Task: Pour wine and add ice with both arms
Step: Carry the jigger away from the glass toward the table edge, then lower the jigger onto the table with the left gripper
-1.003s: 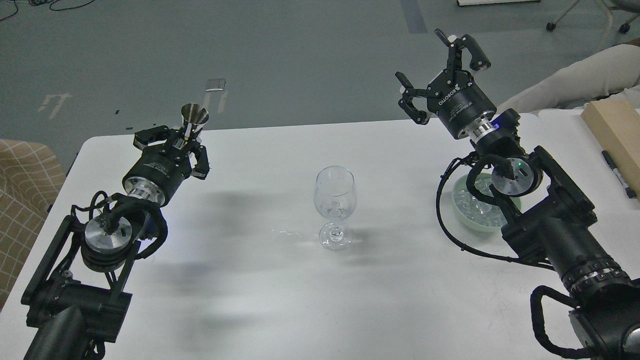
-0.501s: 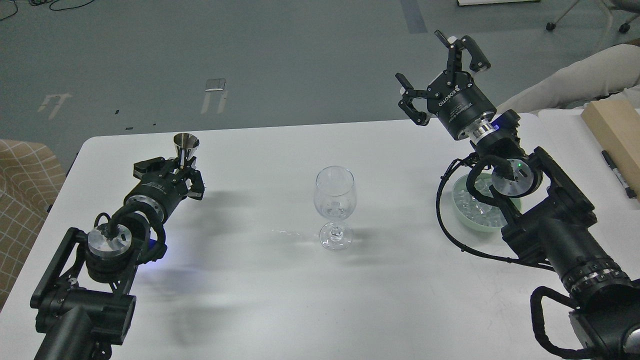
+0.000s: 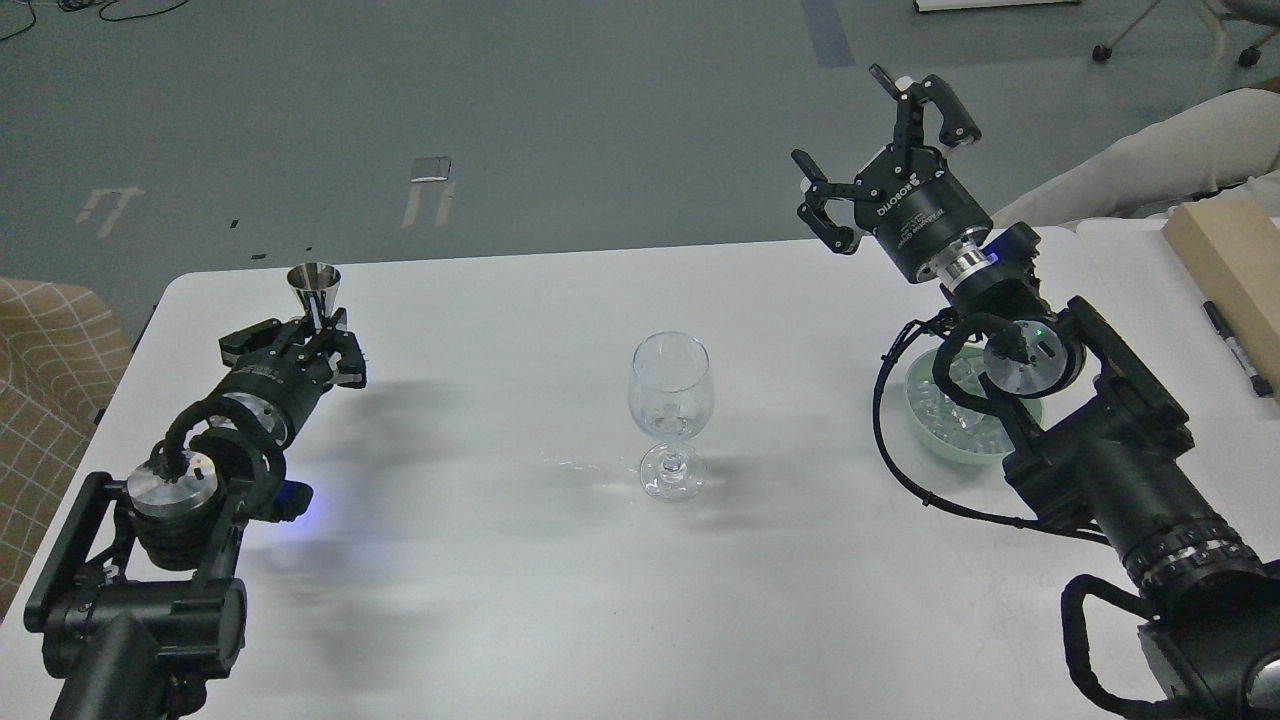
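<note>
White bench [image 3: 500, 600] over grey floor, a clear wine glass [image 3: 670, 400] standing at its centre. Left of the glass, the left tool [image 3: 300, 345] is clenched round a small steel measuring cup [image 3: 314, 290], held upright. Right of the glass, the right tool [image 3: 880, 150] hangs released, fingers spread, above and behind a pale green bowl [image 3: 925, 425] of ice [image 3: 940, 405]. Likely best: keep the cup level until over the glass, then tip slowly

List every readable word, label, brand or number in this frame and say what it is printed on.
"ROBOTIQ": white lettering on the body of the right gripper.
A smaller line under it: too small to read.
Lettering on the left gripper: too blurred to read.
Marker pen: no legible print.
</note>
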Robot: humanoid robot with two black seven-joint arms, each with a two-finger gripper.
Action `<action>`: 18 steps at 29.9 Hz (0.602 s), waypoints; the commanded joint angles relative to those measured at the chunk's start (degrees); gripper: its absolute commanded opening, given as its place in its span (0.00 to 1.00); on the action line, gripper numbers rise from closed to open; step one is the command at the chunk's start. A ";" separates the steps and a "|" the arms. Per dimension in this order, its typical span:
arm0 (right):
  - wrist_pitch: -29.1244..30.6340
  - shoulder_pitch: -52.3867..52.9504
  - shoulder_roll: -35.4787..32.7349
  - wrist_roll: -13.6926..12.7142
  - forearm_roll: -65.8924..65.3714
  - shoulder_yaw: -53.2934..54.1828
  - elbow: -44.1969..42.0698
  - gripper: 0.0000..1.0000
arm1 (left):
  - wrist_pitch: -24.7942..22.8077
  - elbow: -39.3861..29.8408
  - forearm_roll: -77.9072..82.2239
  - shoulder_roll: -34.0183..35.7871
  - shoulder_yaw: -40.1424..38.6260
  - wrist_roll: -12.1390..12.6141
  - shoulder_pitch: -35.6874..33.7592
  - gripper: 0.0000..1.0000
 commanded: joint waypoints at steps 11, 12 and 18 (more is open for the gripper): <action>0.00 0.13 0.00 0.00 0.00 0.09 0.06 0.99 | -4.81 4.98 -3.06 -0.16 -0.40 0.02 -0.54 0.32; 0.00 0.13 0.00 0.00 0.00 0.09 0.06 0.99 | -4.81 5.06 -3.06 -0.16 -0.40 0.02 -0.54 0.32; 0.00 0.13 0.00 0.00 0.00 0.00 0.06 0.99 | -4.73 5.42 -3.06 -0.16 -0.31 0.02 -0.54 0.33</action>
